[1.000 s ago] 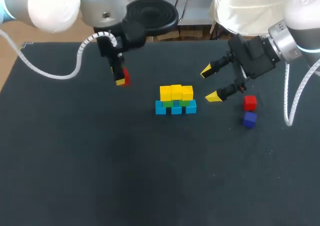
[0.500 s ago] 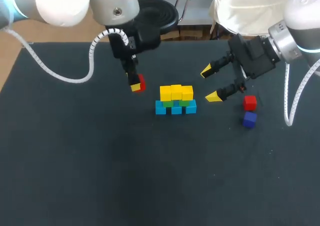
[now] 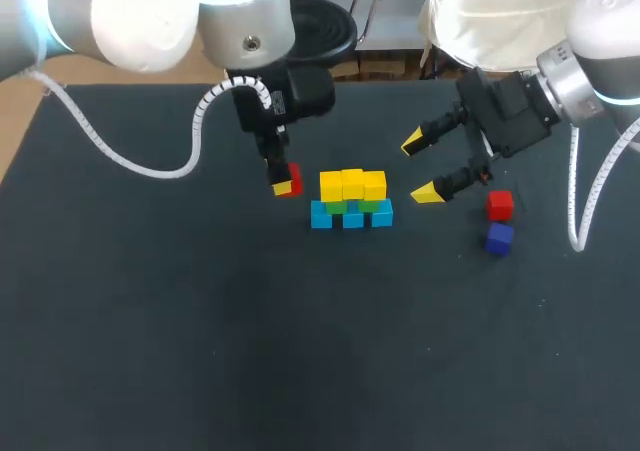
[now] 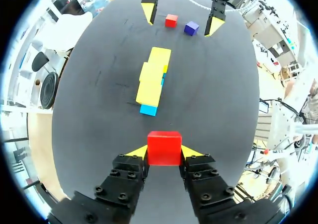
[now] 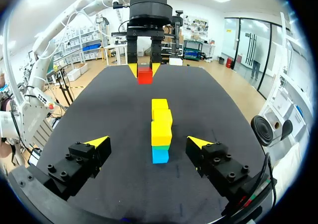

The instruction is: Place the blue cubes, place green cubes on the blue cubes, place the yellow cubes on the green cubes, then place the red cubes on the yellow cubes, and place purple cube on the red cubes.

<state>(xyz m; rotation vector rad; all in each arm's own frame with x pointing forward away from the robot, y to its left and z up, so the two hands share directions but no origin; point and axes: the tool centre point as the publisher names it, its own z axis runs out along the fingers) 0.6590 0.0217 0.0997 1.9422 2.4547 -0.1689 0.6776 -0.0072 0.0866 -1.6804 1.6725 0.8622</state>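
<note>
Gripping a red cube [image 4: 164,145] near the blue-green-yellow stack [image 3: 351,200], the left hand [image 4: 164,153]; the right hand [image 3: 420,168] spread open.

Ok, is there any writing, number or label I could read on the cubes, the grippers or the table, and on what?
None to read. The held red cube, the left gripper, the stacked cubes, the loose red cube, the purple cube, the right gripper and the table all show plain surfaces without print.
</note>
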